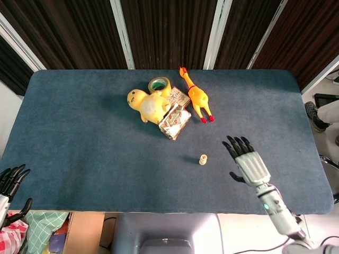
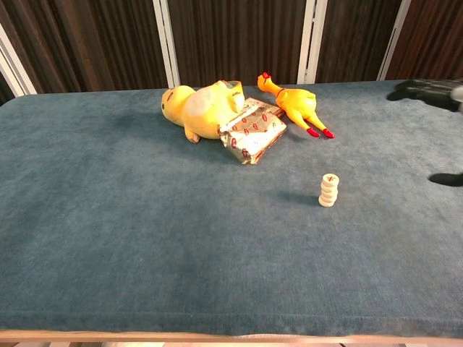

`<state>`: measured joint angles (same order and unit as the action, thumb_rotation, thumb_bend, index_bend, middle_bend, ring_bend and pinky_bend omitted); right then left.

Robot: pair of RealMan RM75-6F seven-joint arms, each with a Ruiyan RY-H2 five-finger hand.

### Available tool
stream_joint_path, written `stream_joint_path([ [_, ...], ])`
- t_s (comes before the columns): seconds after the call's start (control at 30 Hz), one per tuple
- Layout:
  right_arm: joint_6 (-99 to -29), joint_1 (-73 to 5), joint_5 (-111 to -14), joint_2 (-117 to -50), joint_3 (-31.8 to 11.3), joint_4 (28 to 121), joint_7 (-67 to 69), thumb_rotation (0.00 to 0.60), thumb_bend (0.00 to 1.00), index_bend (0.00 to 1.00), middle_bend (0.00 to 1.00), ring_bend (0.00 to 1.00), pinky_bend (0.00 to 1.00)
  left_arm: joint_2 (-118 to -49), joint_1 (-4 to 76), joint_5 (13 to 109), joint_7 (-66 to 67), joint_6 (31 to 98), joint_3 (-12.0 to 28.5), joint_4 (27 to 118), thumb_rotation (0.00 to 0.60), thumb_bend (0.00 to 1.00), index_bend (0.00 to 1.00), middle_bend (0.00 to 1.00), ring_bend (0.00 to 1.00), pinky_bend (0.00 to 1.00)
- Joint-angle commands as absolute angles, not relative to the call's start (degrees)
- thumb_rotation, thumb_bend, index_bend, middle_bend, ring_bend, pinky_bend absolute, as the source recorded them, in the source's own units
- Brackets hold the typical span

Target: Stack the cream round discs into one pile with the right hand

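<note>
The cream round discs (image 2: 328,191) stand as one upright pile on the blue table (image 1: 79,121), long axis vertical, on bare cloth nearer the robot than the foil packet (image 1: 175,121). The right hand (image 1: 250,159) hovers well to the pile's right, fingers spread, holding nothing. The left hand (image 1: 11,180) hangs off the table's near-left corner, fingers apart.

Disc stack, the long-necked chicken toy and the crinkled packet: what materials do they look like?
Disc stack: likely matte wood or plastic; cream, dull, no glare. Too small to settle.
Chicken toy: probably rubber or soft vinyl; smooth yellow-orange skin with a slight sheen.
Packet: looks like foil or metallised film; silvery, creased, printed in red.
</note>
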<state>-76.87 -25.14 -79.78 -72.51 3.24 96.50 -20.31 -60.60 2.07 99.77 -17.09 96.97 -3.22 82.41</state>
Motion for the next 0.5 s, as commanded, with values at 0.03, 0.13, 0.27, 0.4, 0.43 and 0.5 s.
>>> stream_joint_path([
  [0.03, -90.9, -11.8, -89.8, -68.1, 12.5, 96.8, -17.3, 0.600, 0.33, 0.01, 0.00, 0.00, 0.00, -60.9, 2.0, 100.5, -16.0, 97.5, -3.3, 82.6, 0.600, 0.44, 0.00, 0.00, 0.00, 0.07],
  [0.13, -96.5, -7.8, -91.5, -69.3, 11.9, 92.5, -13.6, 0.600, 0.33, 0.00, 0.00, 0.00, 0.00, -61.3, 2.0, 101.0, -14.4, 97.2, -3.6, 82.9, 0.600, 0.44, 0.00, 0.00, 0.00, 0.07],
  [0.27, -98.4, -6.4, -91.5, -68.7, 9.8, 91.7, -9.0, 0.600, 0.33, 0.00, 0.00, 0.00, 0.00, -61.6, 2.4, 101.4, -12.6, 96.0, -3.9, 83.6, 0.600, 0.44, 0.00, 0.00, 0.00, 0.07],
  [0.4, -97.6, -5.7, -91.5, -68.8, 8.7, 91.1, -9.1, 0.600, 0.32, 0.00, 0.00, 0.00, 0.00, -61.6, 2.6, 101.1, -12.4, 95.9, -3.7, 83.9, 0.600, 0.44, 0.00, 0.00, 0.00, 0.07],
  [0.43, -97.1, -5.7, -91.6, -68.7, 8.6, 91.2, -9.1, 0.600, 0.32, 0.00, 0.00, 0.00, 0.00, -61.7, 2.6, 101.1, -12.5, 96.0, -3.6, 83.9, 0.600, 0.44, 0.00, 0.00, 0.00, 0.07],
  [0.5, -96.0, -5.7, -92.0, -68.5, 8.5, 91.2, -9.1, 0.600, 0.33, 0.00, 0.00, 0.00, 0.00, -61.6, 2.5, 101.3, -12.6, 96.2, -3.7, 83.9, 0.600, 0.44, 0.00, 0.00, 0.00, 0.07],
])
